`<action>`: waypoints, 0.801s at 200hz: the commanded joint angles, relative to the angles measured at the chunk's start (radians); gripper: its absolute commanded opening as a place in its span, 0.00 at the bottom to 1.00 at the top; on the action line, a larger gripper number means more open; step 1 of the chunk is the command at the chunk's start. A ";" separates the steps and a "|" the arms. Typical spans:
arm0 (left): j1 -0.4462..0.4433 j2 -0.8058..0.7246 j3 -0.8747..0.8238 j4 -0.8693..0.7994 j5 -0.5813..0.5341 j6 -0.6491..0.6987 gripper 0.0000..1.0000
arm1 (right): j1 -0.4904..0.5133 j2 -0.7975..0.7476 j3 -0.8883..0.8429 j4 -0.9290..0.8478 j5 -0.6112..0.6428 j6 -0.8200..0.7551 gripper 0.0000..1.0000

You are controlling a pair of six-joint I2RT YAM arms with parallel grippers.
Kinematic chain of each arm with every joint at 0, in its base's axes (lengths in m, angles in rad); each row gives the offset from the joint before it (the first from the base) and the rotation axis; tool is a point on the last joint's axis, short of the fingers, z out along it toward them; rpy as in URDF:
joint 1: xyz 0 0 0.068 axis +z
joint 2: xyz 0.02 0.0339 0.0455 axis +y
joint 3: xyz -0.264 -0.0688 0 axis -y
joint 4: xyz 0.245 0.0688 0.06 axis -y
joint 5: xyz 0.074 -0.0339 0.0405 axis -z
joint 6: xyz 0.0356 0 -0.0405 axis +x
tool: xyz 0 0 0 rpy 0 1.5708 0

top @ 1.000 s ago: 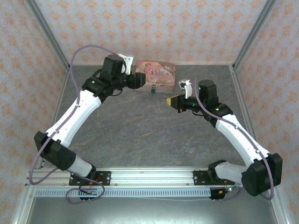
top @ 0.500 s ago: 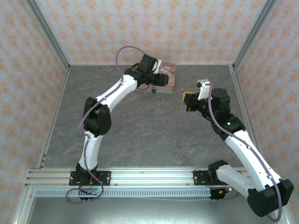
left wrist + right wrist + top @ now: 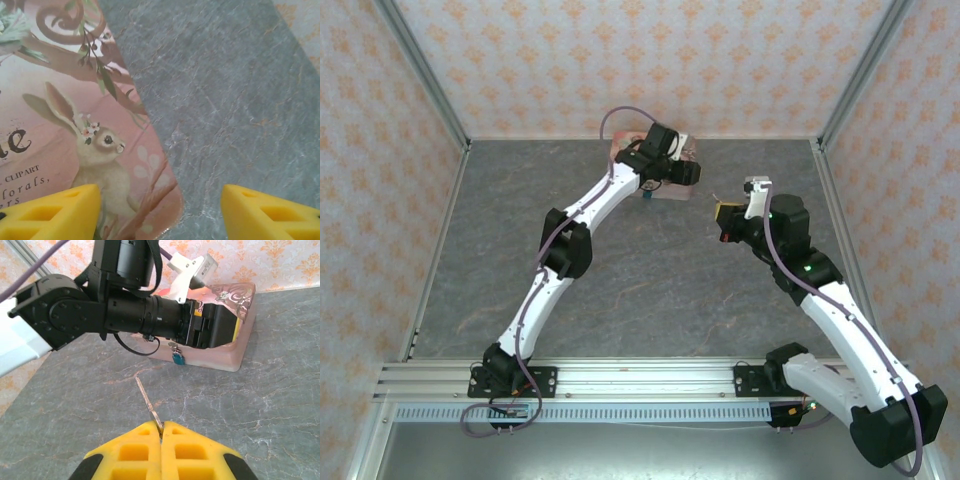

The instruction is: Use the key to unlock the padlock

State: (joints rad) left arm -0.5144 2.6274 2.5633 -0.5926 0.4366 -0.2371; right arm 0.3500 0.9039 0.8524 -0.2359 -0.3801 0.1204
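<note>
Grey marbled tabletop (image 3: 660, 290), papered walls. Right gripper (image 3: 161, 426) pinches the key (image 3: 148, 402), shaft aimed at the padlock (image 3: 177, 358) hanging on the tin (image 3: 239, 342) front (lined up for insertion, likely). Left gripper (image 3: 160, 210) gapes over the tin lid, probably to steady it.

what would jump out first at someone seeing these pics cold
The pink tin with its rabbit picture, at the far side of the table, draws the eye first, with the left jaws open over its corner. Next comes the thin key pinched in the shut right jaws, pointing toward the tiny teal padlock at the tin's front wall.
</note>
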 commanded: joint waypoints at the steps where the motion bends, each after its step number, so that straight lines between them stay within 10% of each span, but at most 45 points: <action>1: 0.007 -0.005 0.026 -0.046 0.006 0.003 0.64 | -0.004 -0.016 -0.006 0.003 0.026 0.010 0.00; 160: -0.132 -0.500 -0.841 0.149 0.004 0.042 0.57 | -0.132 0.038 0.005 -0.117 0.027 0.047 0.00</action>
State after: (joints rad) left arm -0.6121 2.1860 1.8381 -0.4480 0.4377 -0.1490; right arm 0.2337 0.9405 0.8524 -0.3336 -0.3405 0.1467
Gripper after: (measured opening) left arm 0.576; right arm 0.041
